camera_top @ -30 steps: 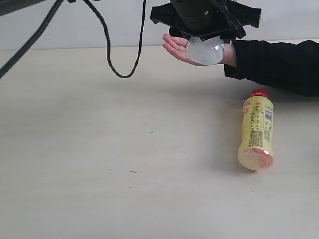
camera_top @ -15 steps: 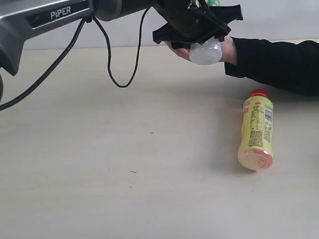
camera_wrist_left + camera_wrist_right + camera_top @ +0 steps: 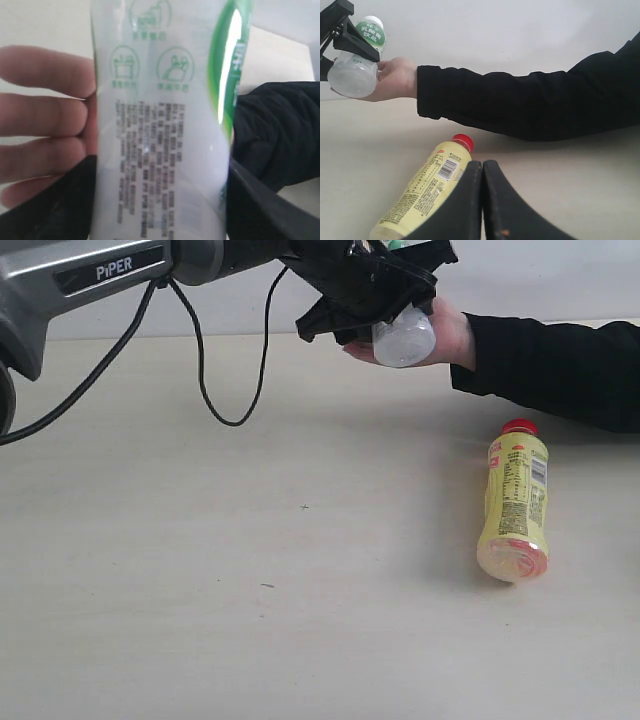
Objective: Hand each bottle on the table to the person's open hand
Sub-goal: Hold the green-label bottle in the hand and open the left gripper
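The left fingers (image 3: 260,212) pinch the green-white labelled bottle (image 3: 404,338) between them, against the person's open hand (image 3: 452,332), so they should spread slowly once the palm bears it; the right fingers (image 3: 470,210), pressed together, hang near the yellow bottle (image 3: 427,192).

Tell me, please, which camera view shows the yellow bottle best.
The exterior view: the yellow bottle lies whole on the table. The right wrist view partly hides it behind the right gripper; the left wrist view misses it.

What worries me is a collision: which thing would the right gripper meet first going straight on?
Probably the person's black-sleeved forearm; the yellow bottle lies just beside that line, depth unclear.
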Action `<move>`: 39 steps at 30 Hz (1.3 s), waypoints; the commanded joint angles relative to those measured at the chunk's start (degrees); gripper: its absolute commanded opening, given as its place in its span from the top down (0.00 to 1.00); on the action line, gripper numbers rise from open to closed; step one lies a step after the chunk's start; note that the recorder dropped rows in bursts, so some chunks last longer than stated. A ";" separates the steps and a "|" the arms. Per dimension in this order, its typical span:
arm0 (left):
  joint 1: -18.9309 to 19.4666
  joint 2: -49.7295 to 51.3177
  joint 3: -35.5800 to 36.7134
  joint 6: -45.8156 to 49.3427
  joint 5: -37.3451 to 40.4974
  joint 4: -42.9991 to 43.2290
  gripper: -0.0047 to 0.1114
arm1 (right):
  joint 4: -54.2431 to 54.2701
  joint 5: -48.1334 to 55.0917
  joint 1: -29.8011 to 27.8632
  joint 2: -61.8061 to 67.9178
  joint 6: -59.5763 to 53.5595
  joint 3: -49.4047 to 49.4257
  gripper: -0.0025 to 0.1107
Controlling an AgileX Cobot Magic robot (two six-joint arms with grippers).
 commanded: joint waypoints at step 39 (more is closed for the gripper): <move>5.33 1.14 -0.57 18.47 4.71 -35.18 0.26 | -0.05 -0.21 -0.30 -0.37 -0.32 0.25 0.98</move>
